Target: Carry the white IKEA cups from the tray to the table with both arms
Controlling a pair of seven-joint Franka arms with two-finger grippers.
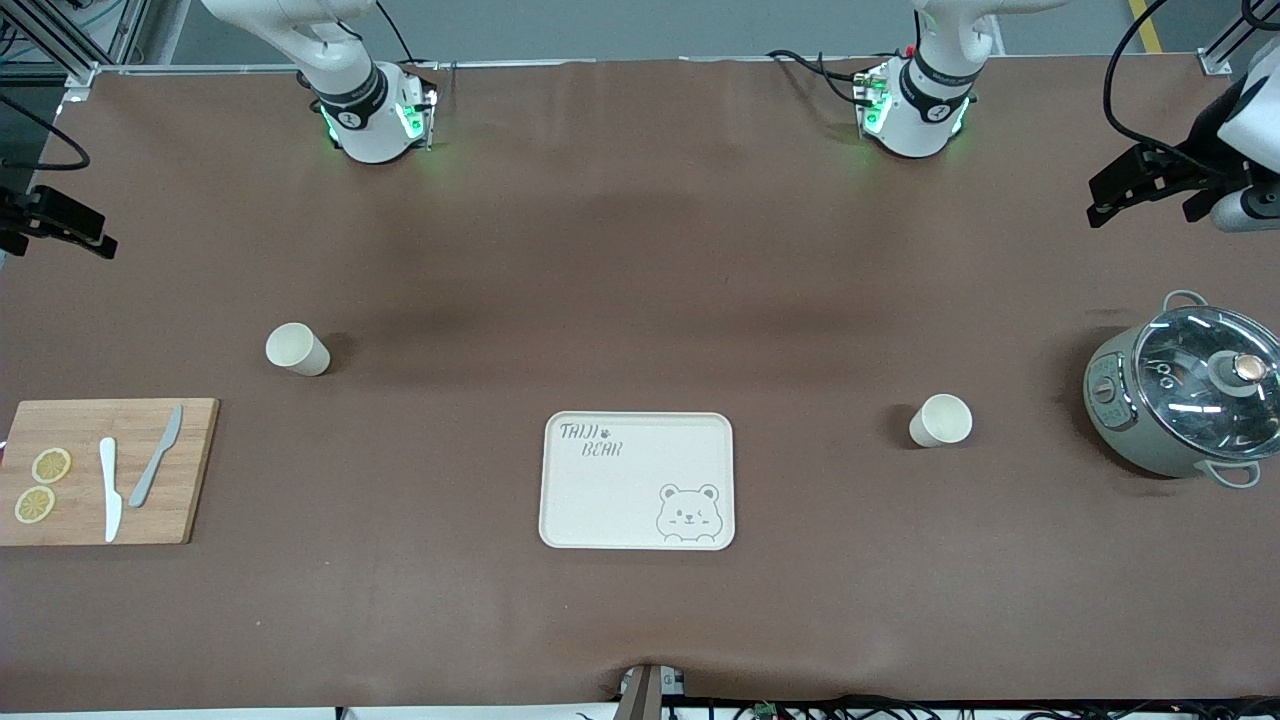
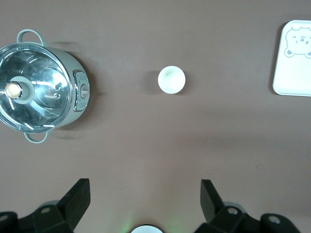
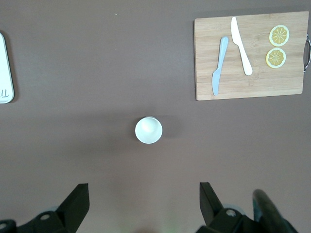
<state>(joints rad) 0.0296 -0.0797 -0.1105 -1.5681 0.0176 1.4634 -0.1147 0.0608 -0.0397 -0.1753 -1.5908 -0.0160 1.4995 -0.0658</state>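
Observation:
Two white IKEA cups stand upright on the brown table. One cup is toward the right arm's end; it also shows in the right wrist view. The other cup is toward the left arm's end, also in the left wrist view. My left gripper is open and empty, high over the table, at the front view's edge. My right gripper is open and empty, high up as well. The cream bear tray lies between the cups, nearer the front camera.
A grey pot with a glass lid stands beside the cup at the left arm's end. A wooden cutting board with two knives and two lemon slices lies at the right arm's end, nearer the front camera than that cup.

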